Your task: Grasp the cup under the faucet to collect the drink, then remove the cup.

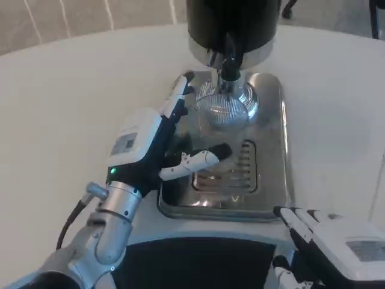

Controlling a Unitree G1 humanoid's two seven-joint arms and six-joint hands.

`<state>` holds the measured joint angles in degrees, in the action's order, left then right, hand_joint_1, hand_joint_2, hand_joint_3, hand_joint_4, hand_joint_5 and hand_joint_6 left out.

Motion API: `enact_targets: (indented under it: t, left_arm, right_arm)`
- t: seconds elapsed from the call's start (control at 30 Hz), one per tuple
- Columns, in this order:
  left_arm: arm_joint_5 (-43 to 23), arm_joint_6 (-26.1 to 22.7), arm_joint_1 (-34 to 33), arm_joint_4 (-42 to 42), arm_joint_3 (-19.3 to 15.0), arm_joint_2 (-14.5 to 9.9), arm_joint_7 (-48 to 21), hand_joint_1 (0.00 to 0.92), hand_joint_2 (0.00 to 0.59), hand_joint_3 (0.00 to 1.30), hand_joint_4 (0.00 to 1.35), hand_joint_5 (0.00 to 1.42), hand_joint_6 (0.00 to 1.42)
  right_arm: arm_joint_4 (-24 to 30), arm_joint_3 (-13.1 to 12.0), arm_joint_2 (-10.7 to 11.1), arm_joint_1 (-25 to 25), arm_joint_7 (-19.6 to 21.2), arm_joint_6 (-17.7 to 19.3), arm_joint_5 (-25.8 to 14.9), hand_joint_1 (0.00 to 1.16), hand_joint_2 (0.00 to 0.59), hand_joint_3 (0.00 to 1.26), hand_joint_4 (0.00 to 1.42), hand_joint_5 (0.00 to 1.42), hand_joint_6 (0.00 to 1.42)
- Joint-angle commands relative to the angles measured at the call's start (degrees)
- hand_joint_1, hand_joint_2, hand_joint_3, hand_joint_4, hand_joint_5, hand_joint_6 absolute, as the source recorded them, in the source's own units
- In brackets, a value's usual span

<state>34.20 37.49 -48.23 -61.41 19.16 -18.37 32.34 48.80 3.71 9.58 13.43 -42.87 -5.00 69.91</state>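
1. A black drink dispenser (233, 21) stands at the far side of the white table (54, 108), with its faucet (228, 63) pointing down over a shiny metal drip tray (283, 150).
2. The cup (221, 111) sits on the tray directly under the faucet. It looks clear or glassy, and its ribbed rim catches the light, so its sides are hard to make out.
3. The left hand (157, 144) reaches in from the near left, over the tray's left edge, its white back turned up and a green light glowing near the wrist.
4. The long fingers (180, 90) of the left hand stretch up along the cup's left side, and the thumb (201, 159) sticks out toward the right, in front of the cup and over the slotted grille (237, 174).
5. So the left hand is spread around the cup's near-left side; I cannot tell whether the fingers actually touch or clasp it.
6. The right hand (328, 238) rests low at the near right corner of the picture, just beside the tray's front right corner. Its fingers lie extended and flat, with nothing in them.
7. Whether any drink is running from the faucet or sitting in the cup is too unclear to say.
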Motion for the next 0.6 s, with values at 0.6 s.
enact_targets:
  t: [0.6]
  left_arm:
    - [-3.4,-0.2,13.9,15.8,-6.8,-11.5,-9.0,0.000,0.026,0.07,0.09,0.30,0.45]
  right_arm:
    - [-1.1,-2.2,0.1,0.1,5.8,-2.3,-6.3,0.00,0.494,0.00,0.00,0.00,0.00]
